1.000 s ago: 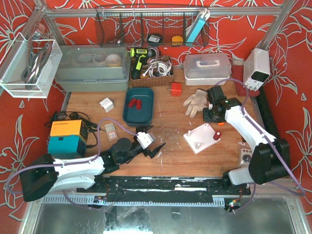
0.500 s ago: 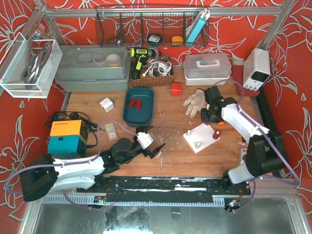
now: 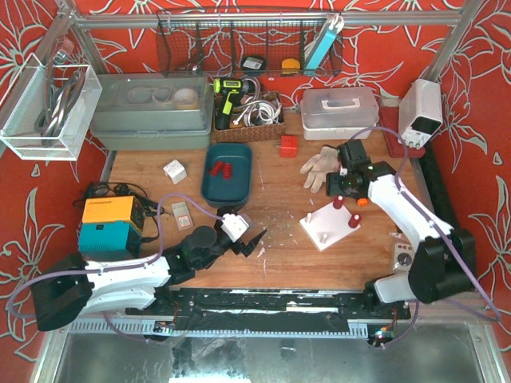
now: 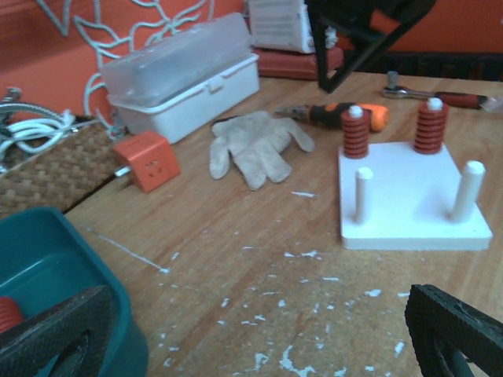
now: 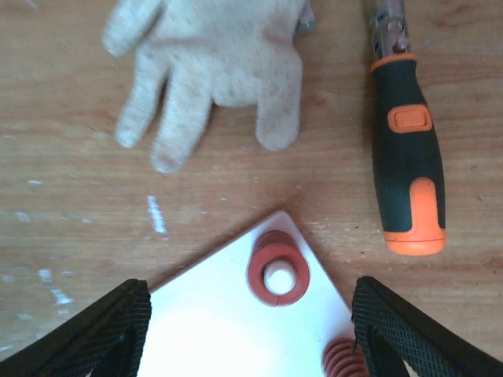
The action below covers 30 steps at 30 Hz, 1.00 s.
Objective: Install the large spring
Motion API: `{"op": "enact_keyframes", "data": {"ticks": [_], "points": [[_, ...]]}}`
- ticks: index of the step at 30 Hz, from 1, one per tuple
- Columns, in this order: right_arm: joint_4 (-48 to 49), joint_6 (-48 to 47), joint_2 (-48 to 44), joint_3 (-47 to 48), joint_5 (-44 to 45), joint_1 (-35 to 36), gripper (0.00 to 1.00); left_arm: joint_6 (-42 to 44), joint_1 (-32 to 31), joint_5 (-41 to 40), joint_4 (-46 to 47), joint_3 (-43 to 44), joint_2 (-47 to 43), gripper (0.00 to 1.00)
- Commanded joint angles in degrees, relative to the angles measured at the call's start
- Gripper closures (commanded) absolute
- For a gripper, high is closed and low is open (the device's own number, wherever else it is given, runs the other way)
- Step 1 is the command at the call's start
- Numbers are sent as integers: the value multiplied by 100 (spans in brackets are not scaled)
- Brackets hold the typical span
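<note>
A white peg board [image 3: 323,230] lies right of centre on the table. A large red spring [image 5: 278,273] sits over its far corner peg, and a second red spring [image 5: 344,360] sits on the neighbouring peg. In the left wrist view both springs [image 4: 355,137] [image 4: 430,129] stand on the back pegs, and the two front pegs are bare. My right gripper [image 5: 251,334] is open and empty, hovering just above the far spring [image 3: 338,202]. My left gripper [image 3: 254,242] is open and empty, well above the table left of the board. More red springs [image 3: 221,169] lie in the teal tray [image 3: 236,188].
A white glove [image 3: 321,166] and an orange-handled screwdriver [image 5: 405,173] lie just beyond the board. An orange cube [image 3: 288,146], a white lidded box [image 3: 339,108] and a wicker basket [image 3: 247,129] stand at the back. An orange and teal device [image 3: 110,222] stands at the left.
A red spring now shows on the board's far corner peg, free of my right gripper. The right gripper has shifted slightly back from it. The left arm has barely moved.
</note>
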Motion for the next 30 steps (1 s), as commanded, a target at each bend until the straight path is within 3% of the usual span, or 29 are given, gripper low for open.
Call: {"op": "enact_keyframes", "data": {"ticks": [1,4,7,11,14,22,26,30], "points": [[-2,90,-829,141,-196,263,26,-441,-10,-707,-144,227,-275,0],[335,134,-1377,-72,-329,578,20,-895,106,-1029,-784,636,-256,0],[1279,170,-2029,-853,-321,968,13,-1561,478,-1224,-1690,1218,-146,0],[1823,369,-2239,-1442,-149,1307,2,-2166,1196,-1157,-2398,1780,362,0],[2071,412,-2264,-1734,-24,1465,1,-2286,1765,-993,-2723,2144,704,1],[2769,682,-2508,-2316,-253,1596,3,-2545,2954,-109,-2757,2725,2046,36],[2942,770,-2691,-2499,-168,1660,3,-2501,3168,248,-3031,3261,2921,62],[3261,843,-2792,-2713,-173,1728,3,-2459,3260,270,-3206,3749,3674,63]]}}
